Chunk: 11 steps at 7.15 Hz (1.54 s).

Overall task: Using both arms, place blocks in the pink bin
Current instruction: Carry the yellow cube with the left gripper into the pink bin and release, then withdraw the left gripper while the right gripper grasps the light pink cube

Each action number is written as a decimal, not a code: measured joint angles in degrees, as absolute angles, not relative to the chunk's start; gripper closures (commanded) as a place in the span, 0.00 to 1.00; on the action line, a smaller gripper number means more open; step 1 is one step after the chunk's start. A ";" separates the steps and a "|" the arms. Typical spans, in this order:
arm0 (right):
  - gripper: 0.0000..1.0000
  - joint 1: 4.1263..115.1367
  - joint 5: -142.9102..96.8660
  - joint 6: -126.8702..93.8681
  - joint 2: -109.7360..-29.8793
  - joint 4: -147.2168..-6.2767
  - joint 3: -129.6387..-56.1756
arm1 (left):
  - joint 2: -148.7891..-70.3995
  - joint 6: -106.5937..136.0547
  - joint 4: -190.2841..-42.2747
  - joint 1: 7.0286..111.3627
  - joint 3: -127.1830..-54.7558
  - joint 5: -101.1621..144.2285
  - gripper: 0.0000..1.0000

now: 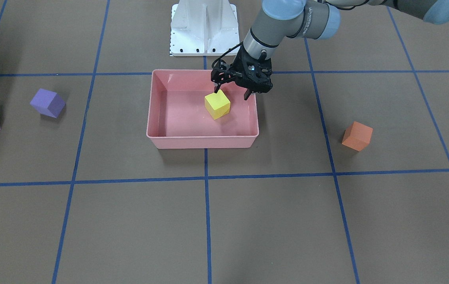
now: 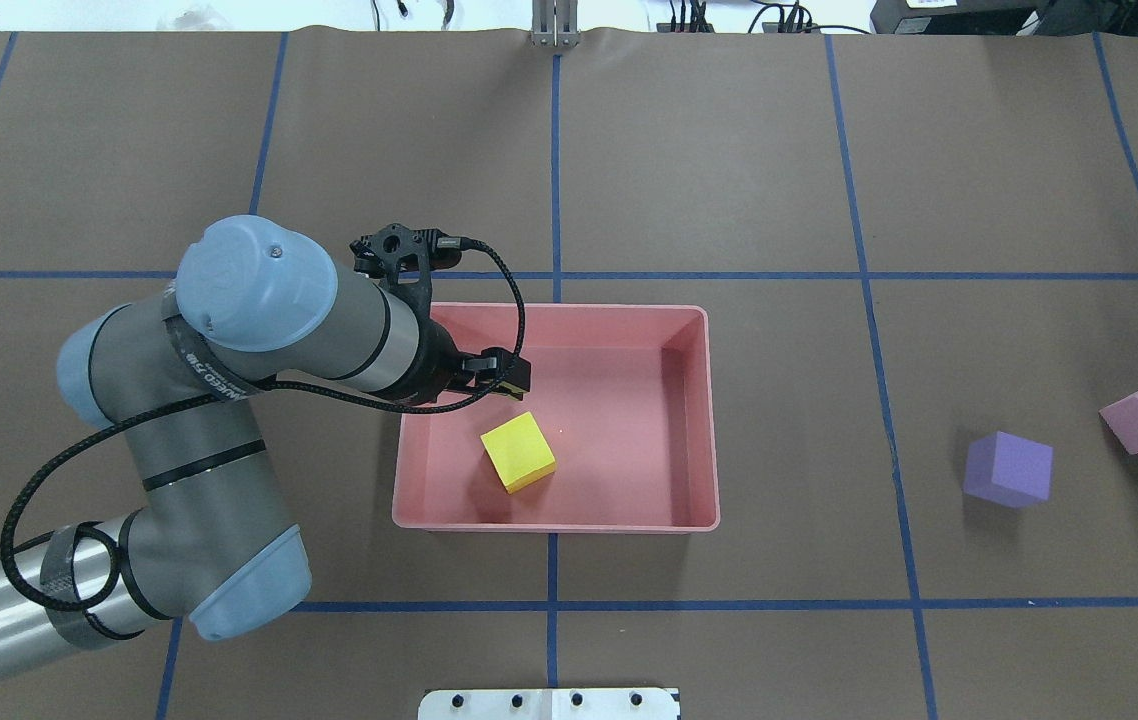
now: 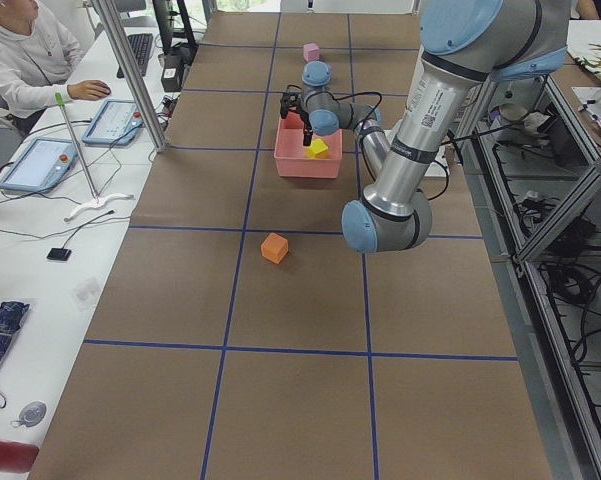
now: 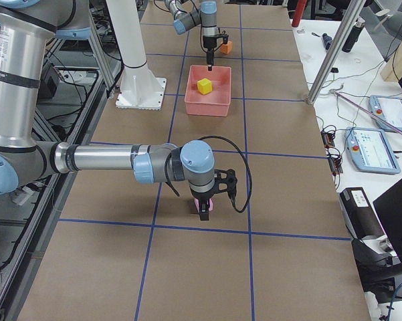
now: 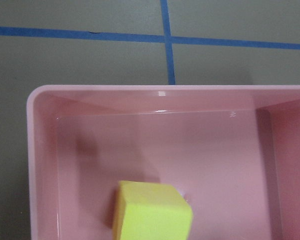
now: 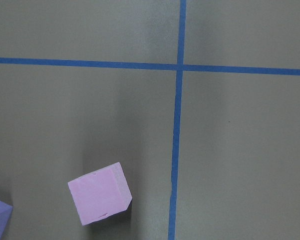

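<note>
— Right tool (image 4: 205, 212), closest to the lens in the side view from the robot's right, high over the light pink block (image 6: 100, 195) on the table (image 1: 248, 221). Open or closed?

— Open. No sight of it on its own wrist camera, only the block low and left of centre, skewed to the blue tape lines (image 6: 178, 125), with the purple block (image 1: 47, 103) just beside it.

— And across the table?

— Left tool (image 1: 231, 94) spread wide, gripping nothing, hovering inside the rim of the pink bin (image 1: 202, 142), just above the yellow block (image 1: 217, 104) resting on the bin floor.

— Next move?

— Probably a pick of the light pink block by the right tool, far nearer to it than the left. Likely calls for a small sideways shift and a wrist turn to square up with the skewed faces. Leaves the orange block (image 1: 357, 136) alone on the left tool's side, well apart from the bin.
</note>
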<state>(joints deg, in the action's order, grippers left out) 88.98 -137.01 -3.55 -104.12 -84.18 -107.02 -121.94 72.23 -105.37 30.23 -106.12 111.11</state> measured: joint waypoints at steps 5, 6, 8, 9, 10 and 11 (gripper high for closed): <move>0.00 72.42 -131.75 -19.41 -104.50 -67.30 -106.48 | -120.17 72.34 -104.11 30.58 -109.82 112.04 0.00; 0.00 69.20 -129.89 -19.88 -104.74 -64.03 -105.41 | -120.15 72.31 -104.11 30.58 -109.84 112.05 0.00; 0.00 66.59 -128.75 -20.17 -104.91 -56.97 -101.05 | -120.12 72.26 -104.07 30.59 -109.86 112.06 0.00; 0.00 66.27 -128.64 -20.40 -104.93 -54.39 -98.92 | -120.09 72.25 -104.07 30.59 -109.86 112.06 0.00; 0.00 65.96 -128.53 -20.90 -104.94 -53.08 -97.65 | -120.07 72.25 -104.06 30.59 -109.86 112.06 0.00; 0.00 65.51 -128.24 -21.25 -104.94 -52.61 -96.97 | -120.06 72.25 -104.06 30.59 -109.86 112.06 0.00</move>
